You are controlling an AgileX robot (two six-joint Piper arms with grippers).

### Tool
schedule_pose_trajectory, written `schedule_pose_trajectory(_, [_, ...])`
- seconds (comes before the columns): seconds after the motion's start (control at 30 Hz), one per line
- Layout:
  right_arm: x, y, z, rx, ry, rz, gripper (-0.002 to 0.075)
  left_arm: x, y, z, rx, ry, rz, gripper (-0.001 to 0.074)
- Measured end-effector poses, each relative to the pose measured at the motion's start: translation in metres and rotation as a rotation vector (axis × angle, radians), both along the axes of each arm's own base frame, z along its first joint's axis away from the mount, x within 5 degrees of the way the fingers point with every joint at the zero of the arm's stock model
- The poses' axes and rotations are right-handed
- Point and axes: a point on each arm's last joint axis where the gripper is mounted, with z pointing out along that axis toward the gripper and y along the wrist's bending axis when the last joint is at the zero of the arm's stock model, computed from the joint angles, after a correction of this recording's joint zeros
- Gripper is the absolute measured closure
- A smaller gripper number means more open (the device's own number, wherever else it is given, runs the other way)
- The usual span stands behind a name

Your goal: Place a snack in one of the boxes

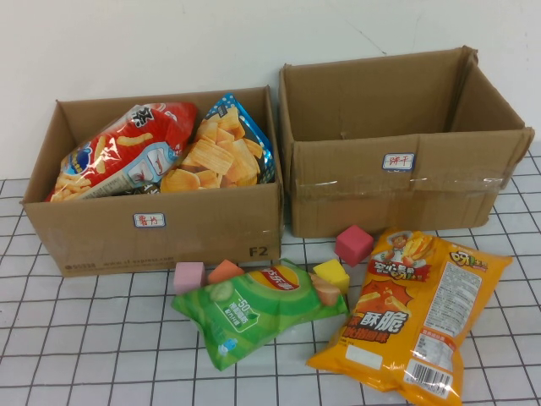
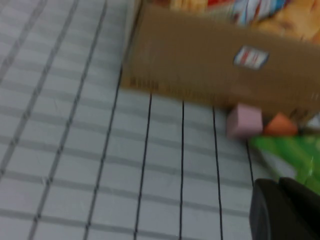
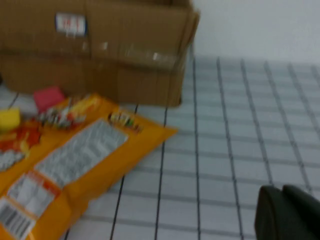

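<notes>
A green chip bag [image 1: 258, 309] and an orange snack bag [image 1: 414, 313] lie on the gridded table in front of two open cardboard boxes. The left box [image 1: 152, 228] holds a red bag [image 1: 127, 152] and a blue chip bag [image 1: 224, 148]. The right box [image 1: 397, 182] shows nothing inside. Neither gripper shows in the high view. My left gripper [image 2: 279, 184] is shut and empty, over the table beside the green bag [image 2: 295, 155]. My right gripper [image 3: 282, 191] is shut and empty, over bare table to the side of the orange bag [image 3: 75, 155].
Small foam blocks sit among the bags: pink [image 1: 188, 276], orange [image 1: 225, 271], yellow [image 1: 330, 272] and magenta [image 1: 353, 244]. A white wall stands behind the boxes. Bare table lies at the front left and far right.
</notes>
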Motion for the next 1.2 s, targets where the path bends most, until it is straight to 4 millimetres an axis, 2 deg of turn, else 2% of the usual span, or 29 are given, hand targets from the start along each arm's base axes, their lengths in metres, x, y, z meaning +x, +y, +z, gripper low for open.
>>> schedule_pose_trajectory(0.07, [0.011, 0.004, -0.011, -0.006, 0.132, 0.040, 0.0727, 0.009, -0.003, -0.010, -0.034, 0.081, -0.005, 0.0736])
schedule_pose_trajectory(0.1, [0.020, 0.009, -0.020, -0.014, 0.232, 0.085, 0.0727, 0.018, -0.007, -0.022, -0.083, 0.170, -0.008, 0.0736])
schedule_pose_trajectory(0.2, [0.033, 0.014, -0.032, -0.002, 0.348, 0.135, 0.0727, 0.031, -0.013, -0.037, -0.129, 0.289, -0.020, 0.0736])
schedule_pose_trajectory(0.5, [0.054, 0.025, -0.049, 0.092, 0.474, 0.189, 0.0721, 0.077, -0.036, -0.061, -0.242, 0.397, -0.196, 0.0724])
schedule_pose_trajectory(0.57, [0.054, 0.026, -0.049, 0.096, 0.474, 0.202, 0.0711, 0.087, -0.043, -0.067, -0.260, 0.412, -0.246, 0.0676])
schedule_pose_trajectory(0.63, [0.054, 0.027, -0.049, 0.098, 0.471, 0.211, 0.0701, 0.096, -0.049, -0.070, -0.255, 0.403, -0.306, 0.0596])
schedule_pose_trajectory(0.8, [0.055, 0.027, -0.049, 0.095, 0.469, 0.218, 0.0695, 0.116, -0.078, -0.066, -0.240, 0.387, -0.454, 0.0308])
schedule_pose_trajectory(0.87, [0.055, 0.027, -0.049, 0.093, 0.469, 0.220, 0.0695, 0.124, -0.092, -0.060, -0.227, 0.380, -0.505, 0.0231])
schedule_pose_trajectory(0.97, [0.055, 0.027, -0.049, 0.093, 0.469, 0.220, 0.0694, 0.132, -0.115, -0.054, -0.173, 0.370, -0.568, 0.0181])
schedule_pose_trajectory(1.2, [0.055, 0.027, -0.049, 0.086, 0.467, 0.225, 0.0694, 0.139, -0.155, -0.052, 0.116, 0.400, -0.651, 0.0165])
